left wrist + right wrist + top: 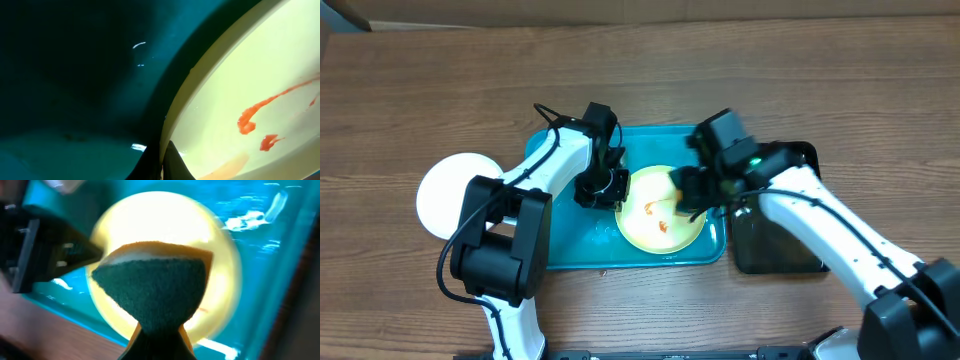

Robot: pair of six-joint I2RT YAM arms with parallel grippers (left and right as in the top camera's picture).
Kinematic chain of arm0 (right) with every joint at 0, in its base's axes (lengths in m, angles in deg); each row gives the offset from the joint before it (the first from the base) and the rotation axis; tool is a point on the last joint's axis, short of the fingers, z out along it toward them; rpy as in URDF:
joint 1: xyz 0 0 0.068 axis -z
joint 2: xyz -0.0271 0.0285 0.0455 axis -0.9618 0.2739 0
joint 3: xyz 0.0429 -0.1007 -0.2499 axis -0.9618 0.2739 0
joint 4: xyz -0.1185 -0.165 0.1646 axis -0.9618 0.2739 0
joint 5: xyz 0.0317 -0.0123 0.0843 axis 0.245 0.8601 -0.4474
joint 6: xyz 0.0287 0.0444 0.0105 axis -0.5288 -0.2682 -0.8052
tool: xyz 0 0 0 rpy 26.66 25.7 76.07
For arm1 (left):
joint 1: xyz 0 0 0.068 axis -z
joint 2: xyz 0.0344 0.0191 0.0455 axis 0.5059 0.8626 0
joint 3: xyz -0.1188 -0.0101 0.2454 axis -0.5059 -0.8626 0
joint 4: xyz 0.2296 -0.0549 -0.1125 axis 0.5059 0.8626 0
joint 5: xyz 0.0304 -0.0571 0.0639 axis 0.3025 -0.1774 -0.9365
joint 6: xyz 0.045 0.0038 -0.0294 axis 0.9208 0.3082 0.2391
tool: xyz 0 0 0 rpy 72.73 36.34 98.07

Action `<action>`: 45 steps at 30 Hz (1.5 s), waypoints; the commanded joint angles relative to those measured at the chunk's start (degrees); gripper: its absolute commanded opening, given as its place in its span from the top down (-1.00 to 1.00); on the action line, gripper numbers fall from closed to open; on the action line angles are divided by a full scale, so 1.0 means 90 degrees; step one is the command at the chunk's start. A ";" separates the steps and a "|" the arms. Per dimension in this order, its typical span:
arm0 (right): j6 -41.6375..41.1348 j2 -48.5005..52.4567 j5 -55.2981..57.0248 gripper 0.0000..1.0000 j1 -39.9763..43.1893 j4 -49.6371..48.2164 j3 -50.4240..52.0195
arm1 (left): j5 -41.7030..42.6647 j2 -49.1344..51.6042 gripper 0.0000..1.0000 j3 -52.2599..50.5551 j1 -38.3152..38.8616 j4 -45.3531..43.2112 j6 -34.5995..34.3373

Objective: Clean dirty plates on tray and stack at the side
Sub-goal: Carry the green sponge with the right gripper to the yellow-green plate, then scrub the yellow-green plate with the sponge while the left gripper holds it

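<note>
A pale yellow plate (655, 225) with orange-red smears lies in the teal tray (575, 250). My left gripper (603, 190) is shut on the plate's left rim; in the left wrist view the rim (200, 95) runs between the fingers (162, 165). My right gripper (695, 192) is shut on a sponge with a dark green scrub face and yellow back (155, 290), held over the plate's right part (220, 280). A clean white plate (450, 190) lies on the table left of the tray.
A black bin (775, 245) stands right of the tray, under the right arm. The tray's floor shows wet streaks (250, 217). Bare wooden table surrounds everything.
</note>
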 commanded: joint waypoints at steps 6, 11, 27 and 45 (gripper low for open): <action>-0.1532 0.1059 -0.0036 0.92 -0.0865 -0.1241 -0.0083 | -0.0204 0.0097 0.92 -0.0109 0.0177 0.0019 0.0000; -0.1870 0.1474 -0.0051 0.92 -0.0869 -0.1384 -0.0083 | -0.0204 0.0097 0.92 -0.0109 0.0177 0.0017 0.0000; -0.1887 0.2336 -0.0522 0.92 -0.0884 -0.1462 0.0049 | -0.0204 0.0097 0.92 -0.0109 0.0185 0.0029 -0.0002; -0.0804 0.2154 0.0189 0.92 0.0374 0.0044 0.0034 | -0.0221 0.0097 0.92 -0.0109 0.0185 0.0114 0.0000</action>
